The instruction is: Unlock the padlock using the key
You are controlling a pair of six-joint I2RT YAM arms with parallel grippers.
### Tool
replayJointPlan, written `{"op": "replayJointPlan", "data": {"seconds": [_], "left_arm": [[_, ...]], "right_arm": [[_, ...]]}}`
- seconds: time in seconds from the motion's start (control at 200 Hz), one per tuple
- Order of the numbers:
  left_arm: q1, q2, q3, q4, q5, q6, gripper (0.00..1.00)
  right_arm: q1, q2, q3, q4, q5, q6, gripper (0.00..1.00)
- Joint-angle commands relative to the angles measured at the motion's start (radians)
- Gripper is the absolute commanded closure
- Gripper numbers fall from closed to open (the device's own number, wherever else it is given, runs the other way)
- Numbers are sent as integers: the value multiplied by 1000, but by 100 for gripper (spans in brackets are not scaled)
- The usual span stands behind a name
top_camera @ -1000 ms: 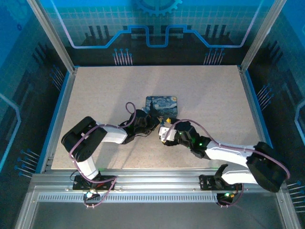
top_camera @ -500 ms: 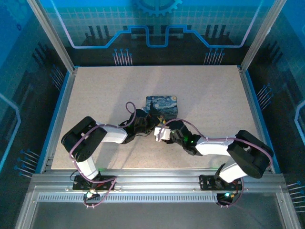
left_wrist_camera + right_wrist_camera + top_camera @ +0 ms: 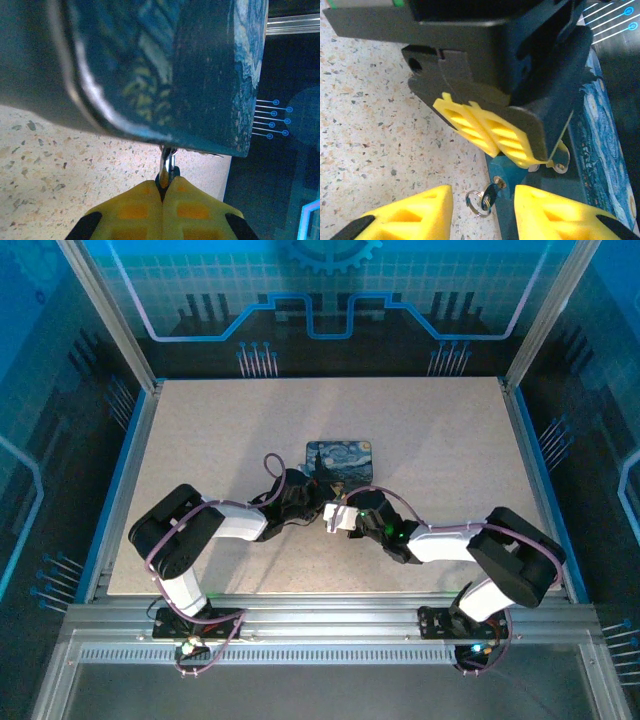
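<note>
In the left wrist view my left gripper [image 3: 162, 184] is shut on the padlock [image 3: 164, 176], a tiny dark blue body. Its silvery shackle [image 3: 170, 159] runs up to the edge of the blue swirl-painted tin [image 3: 165, 70]. In the right wrist view the key [image 3: 491, 192], with a dark head and a wire ring [image 3: 477, 204], sticks out beside a small brass end under the left fingers [image 3: 485, 131]. My right gripper [image 3: 482, 189] stands open, one finger on each side of the key, touching neither side. From above, both grippers meet just below the tin [image 3: 340, 462].
The tin lies at the middle of the speckled table [image 3: 220, 430]. A raised blue rim [image 3: 130, 460] and metal frame posts bound the table. The right arm's elbow [image 3: 520, 555] is folded near the front right edge.
The right gripper has moved down beside the left gripper and its jaws have narrowed around the key. The right arm has folded in. The left arm has stayed still.
</note>
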Motion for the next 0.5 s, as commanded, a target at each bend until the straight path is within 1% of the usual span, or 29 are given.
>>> {"op": "replayJointPlan", "data": {"seconds": [0.0, 0.495], "left_arm": [[-6, -27, 24, 29, -12, 1, 100], [-4, -27, 25, 28, -15, 2, 100]], "right_arm": [[-8, 18, 23, 49, 1, 4, 65], [-9, 55, 22, 97, 53, 1, 81]]}}
